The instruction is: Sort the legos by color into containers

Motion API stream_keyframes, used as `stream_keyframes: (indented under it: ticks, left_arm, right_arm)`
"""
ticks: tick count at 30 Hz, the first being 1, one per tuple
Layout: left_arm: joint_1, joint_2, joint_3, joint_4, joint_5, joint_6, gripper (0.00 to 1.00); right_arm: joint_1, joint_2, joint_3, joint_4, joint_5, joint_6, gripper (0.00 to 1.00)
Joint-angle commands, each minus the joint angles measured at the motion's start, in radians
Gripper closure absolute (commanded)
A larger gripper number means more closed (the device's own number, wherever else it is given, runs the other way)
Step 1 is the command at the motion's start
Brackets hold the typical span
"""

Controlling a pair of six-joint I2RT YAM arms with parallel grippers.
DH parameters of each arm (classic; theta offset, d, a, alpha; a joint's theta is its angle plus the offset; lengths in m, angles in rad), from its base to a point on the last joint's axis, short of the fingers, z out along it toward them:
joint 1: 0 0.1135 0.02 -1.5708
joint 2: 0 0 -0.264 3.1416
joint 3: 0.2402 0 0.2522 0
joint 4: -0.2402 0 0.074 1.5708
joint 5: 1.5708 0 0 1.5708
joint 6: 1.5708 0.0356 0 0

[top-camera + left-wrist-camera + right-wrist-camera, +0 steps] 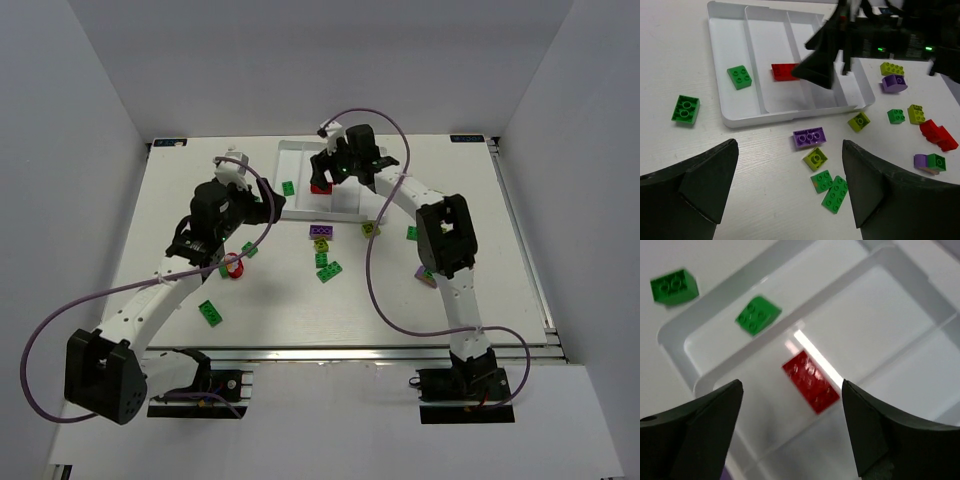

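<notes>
The white tray (pixel 345 205) lies at the table's far middle, with four compartments. My right gripper (pixel 328 170) hangs open and empty just above the tray, over a red lego (pixel 811 381) lying in the second compartment; this red lego also shows in the left wrist view (pixel 781 71). A green lego (pixel 757 315) lies in the leftmost compartment. Another green lego (pixel 685 108) lies on the table left of the tray. My left gripper (pixel 790 185) is open and empty above the table near the tray's front. To the right of it lie a purple lego (pixel 809 136), a yellow-green lego (pixel 815 158) and two green legos (pixel 830 187).
More legos lie loose on the table: yellow-green (pixel 369 229) and green (pixel 412 233) right of the middle, a purple one (pixel 425 275) by the right arm, red (pixel 233 268) and green (pixel 210 312) near the left arm. White walls enclose the table.
</notes>
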Motion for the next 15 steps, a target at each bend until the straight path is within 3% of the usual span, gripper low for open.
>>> stream_keyframes:
  ticks: [1,3,5,6,7,9,12,13,15]
  left_arm:
    - [-0.002,0.014,0.007,-0.019,-0.049,0.007,0.06]
    - [0.0,0.018,0.007,-0.019,-0.069,-0.001,0.02]
    - [0.0,0.026,0.004,-0.019,-0.104,-0.01,0.02]
    - [0.0,0.03,0.005,-0.019,-0.112,-0.013,0.02]
    - [0.0,0.037,0.007,-0.046,-0.119,-0.015,0.02]
    - [0.0,0.057,0.019,-0.069,-0.13,-0.01,0.02]
    - [-0.002,0.073,0.027,-0.082,-0.122,0.013,0.02]
    - [0.0,0.08,0.028,-0.086,-0.127,0.014,0.06]
    - [0.0,0.095,0.039,-0.1,-0.121,0.023,0.15]
  right_arm:
    - [0.002,-0.249,-0.168,0.025,-0.01,-0.052,0.11]
    - [0.002,-0.424,-0.336,0.015,-0.039,-0.084,0.11]
    - [-0.006,-0.631,-0.537,0.021,-0.178,-0.098,0.11]
    - [-0.006,-0.697,-0.538,0.028,-0.22,-0.101,0.11]
    - [-0.006,-0.764,-0.663,0.036,-0.267,-0.103,0.11]
    - [-0.006,-0.929,-0.753,0.007,-0.419,-0.115,0.11]
    - [-0.006,-1.106,-0.871,0.01,-0.554,-0.061,0.27]
    - [-0.008,-1.155,-0.903,0.027,-0.559,-0.067,0.45]
    - [-0.008,-1.278,-1.007,0.077,-0.514,-0.105,0.71]
